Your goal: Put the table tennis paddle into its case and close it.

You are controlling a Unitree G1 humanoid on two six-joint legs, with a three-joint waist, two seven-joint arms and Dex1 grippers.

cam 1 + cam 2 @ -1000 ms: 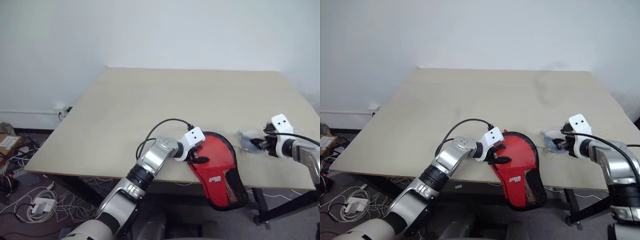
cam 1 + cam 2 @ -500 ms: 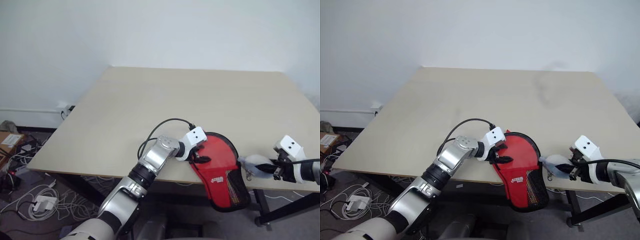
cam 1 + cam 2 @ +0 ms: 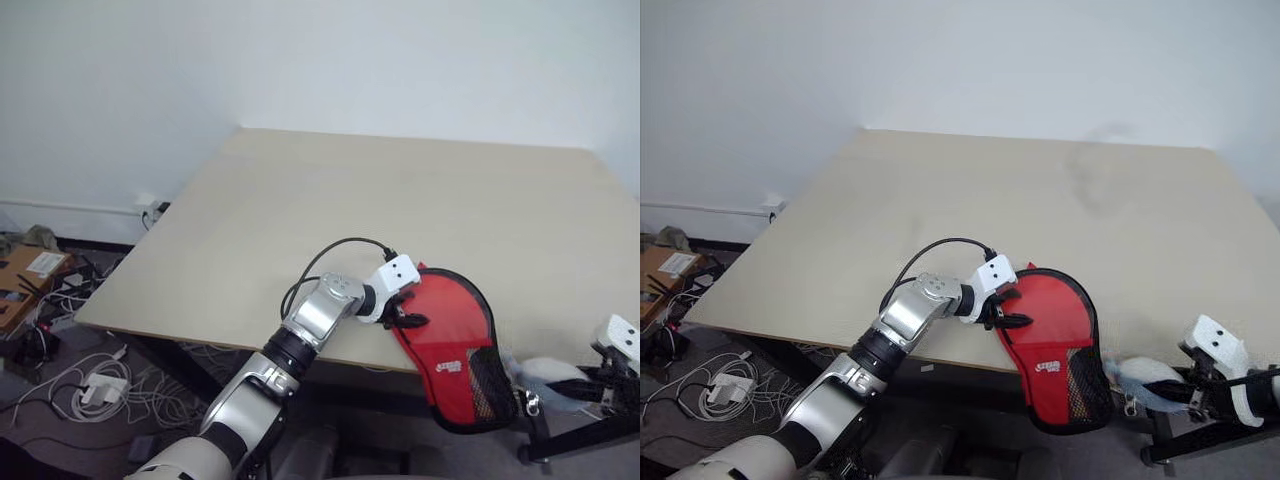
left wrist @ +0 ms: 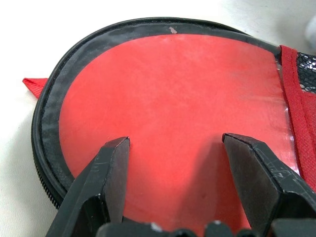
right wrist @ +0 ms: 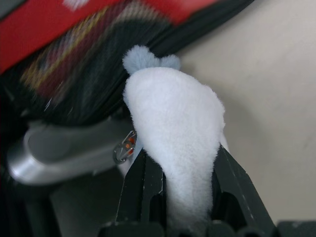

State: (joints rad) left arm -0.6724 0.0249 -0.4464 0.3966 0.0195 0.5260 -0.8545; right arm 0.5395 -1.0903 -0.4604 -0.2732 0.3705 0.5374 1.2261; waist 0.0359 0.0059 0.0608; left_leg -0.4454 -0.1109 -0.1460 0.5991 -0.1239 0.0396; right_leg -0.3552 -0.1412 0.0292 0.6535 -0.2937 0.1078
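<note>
The case (image 3: 450,335), red with black edging and a black mesh patch, lies closed on the table (image 3: 400,200). Its narrow mesh end hangs past the front edge. My left gripper (image 3: 408,312) is open, its two black fingers (image 4: 111,173) spread flat on the case's round red face (image 4: 173,94). The table tennis paddle is hidden. Off the table's front edge at the right, my right gripper (image 3: 1185,398) is shut on a white plush toy (image 3: 1140,378) with pale blue ears (image 5: 145,57), close to the case's mesh end.
A small metal ring (image 5: 126,145) dangles from the toy. Cables and a white power adapter (image 3: 100,385) lie on the floor at the left, beside a cardboard box (image 3: 35,275). A black table leg (image 3: 1200,440) stands under the right front corner. A white wall backs the table.
My right gripper has drawn back off the table's front edge with the plush toy in it. The left gripper has stayed on the case. The camera has shifted.
</note>
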